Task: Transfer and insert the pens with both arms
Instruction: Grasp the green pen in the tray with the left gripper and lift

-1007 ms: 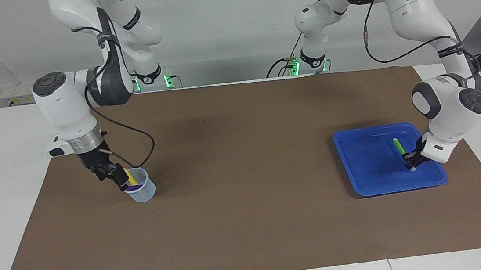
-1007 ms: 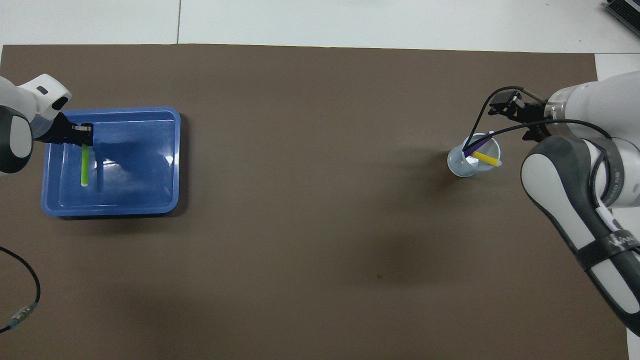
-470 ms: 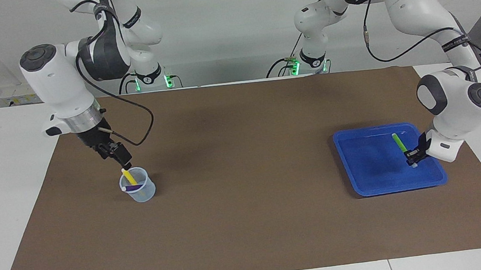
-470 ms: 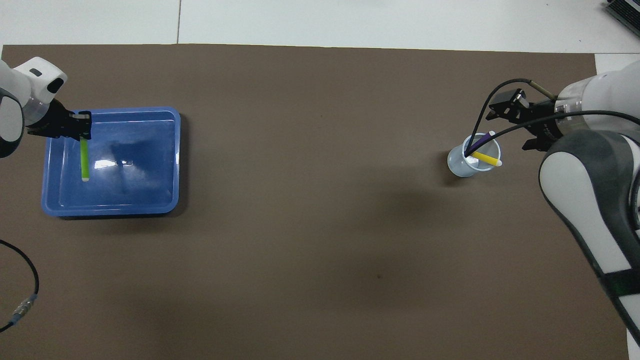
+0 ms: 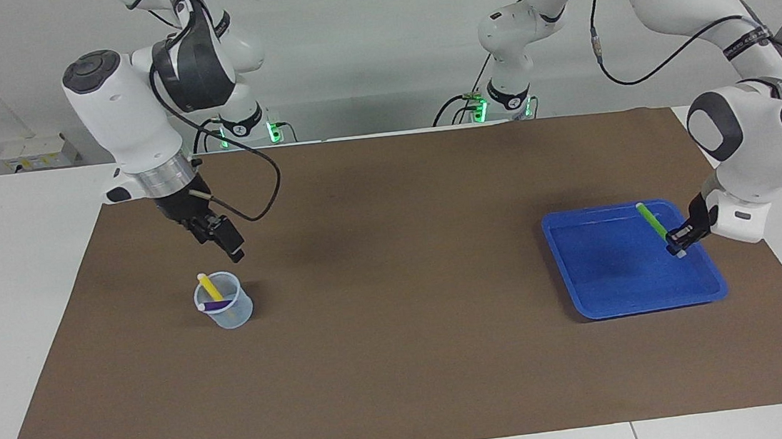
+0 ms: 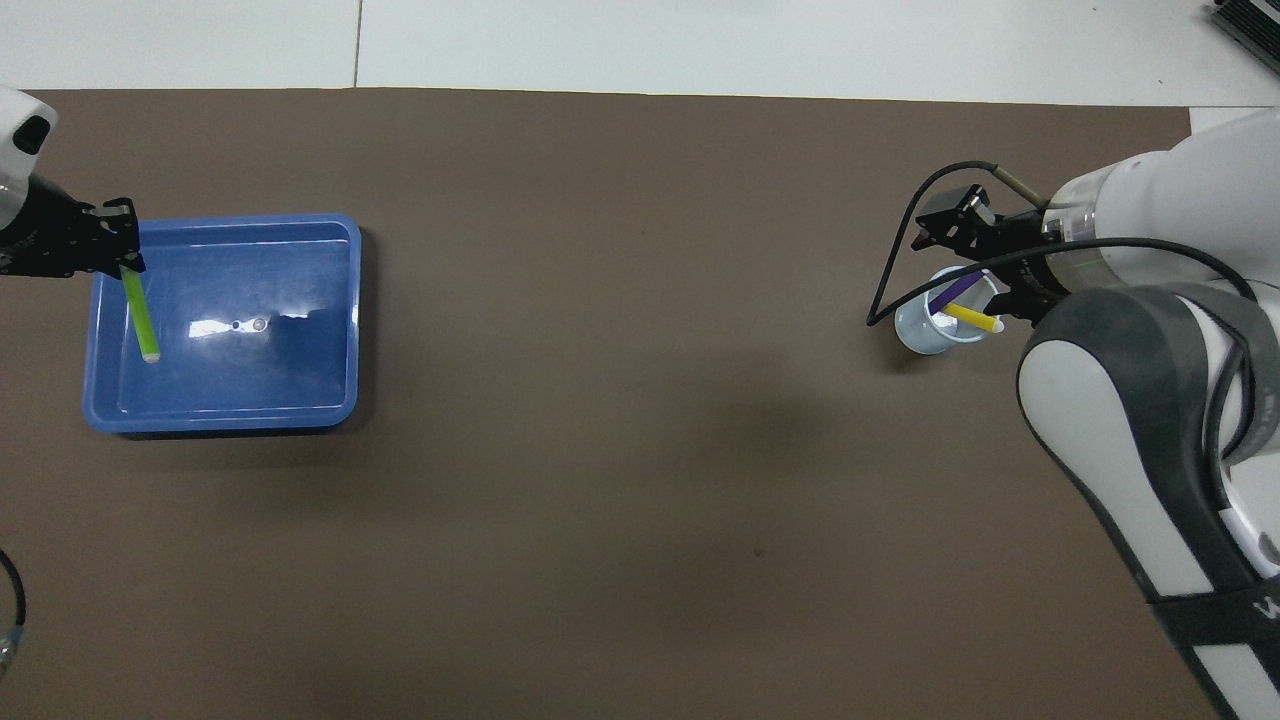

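**Carrying the last pen to the hand-over**

The left gripper (image 5: pixel 677 242) has its fingers pinched on the green pen (image 5: pixel 652 222) near one end, and the pen hangs tilted over the blue tray (image 5: pixel 603 303), at the left arm's end of the desk (image 5: pixel 407 390). The overhead view shows the same hold, with the green pen (image 6: pixel 139 320) slanting out from the left gripper (image 6: pixel 125 255) over the blue tray (image 6: pixel 225 418).

The yellow pen (image 5: pixel 209 286) and the purple pen (image 5: pixel 216 305) already stand leaning in the clear cup (image 5: pixel 226 314), at the right arm's end of the desk. The right gripper (image 5: pixel 230 243) hangs over the brown mat (image 5: pixel 389 198) just beside the cup, fingers spread and holding nothing.

The step in hand looks like bringing the green pen toward the middle for the right arm to take. To do it well, the left arm should lift until the pen's free end clears the tray rim before going sideways. Because the grip sits at one end, the pen may swing or slip, so a slow carry suits it. The long free end should be offered to the spread fingers, and the left fingers should part only once the right ones have closed firmly.
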Robot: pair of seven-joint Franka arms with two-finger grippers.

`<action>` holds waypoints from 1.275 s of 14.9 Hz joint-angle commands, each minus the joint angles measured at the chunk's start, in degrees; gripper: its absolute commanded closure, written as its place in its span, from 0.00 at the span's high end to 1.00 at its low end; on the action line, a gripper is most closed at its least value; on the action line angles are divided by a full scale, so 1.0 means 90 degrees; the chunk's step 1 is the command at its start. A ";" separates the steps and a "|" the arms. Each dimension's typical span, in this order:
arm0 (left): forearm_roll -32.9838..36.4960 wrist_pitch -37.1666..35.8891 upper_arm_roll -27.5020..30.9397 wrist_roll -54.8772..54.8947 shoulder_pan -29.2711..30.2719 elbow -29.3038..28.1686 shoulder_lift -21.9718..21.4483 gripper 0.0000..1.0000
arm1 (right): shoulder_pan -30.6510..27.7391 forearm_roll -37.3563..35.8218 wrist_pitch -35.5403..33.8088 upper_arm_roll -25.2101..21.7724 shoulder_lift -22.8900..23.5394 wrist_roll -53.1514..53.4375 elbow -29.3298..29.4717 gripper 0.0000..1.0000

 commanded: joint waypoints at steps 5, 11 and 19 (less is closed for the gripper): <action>-0.0386 -0.1105 0.0041 -0.2339 -0.0651 -0.0113 -0.0875 0.00 | -0.0010 0.0092 -0.0583 0.0386 -0.0388 0.0110 -0.0026 0.99; -0.0434 -0.1379 0.0012 -0.4838 -0.1569 -0.0405 -0.1568 0.00 | 0.0322 0.0102 -0.0770 0.0416 -0.0603 0.1260 -0.0035 1.00; -0.0756 -0.1204 0.0002 -0.8540 -0.2732 -0.0611 -0.1951 0.00 | 0.0664 0.0853 -0.0808 0.0425 -0.0613 0.3029 0.0130 1.00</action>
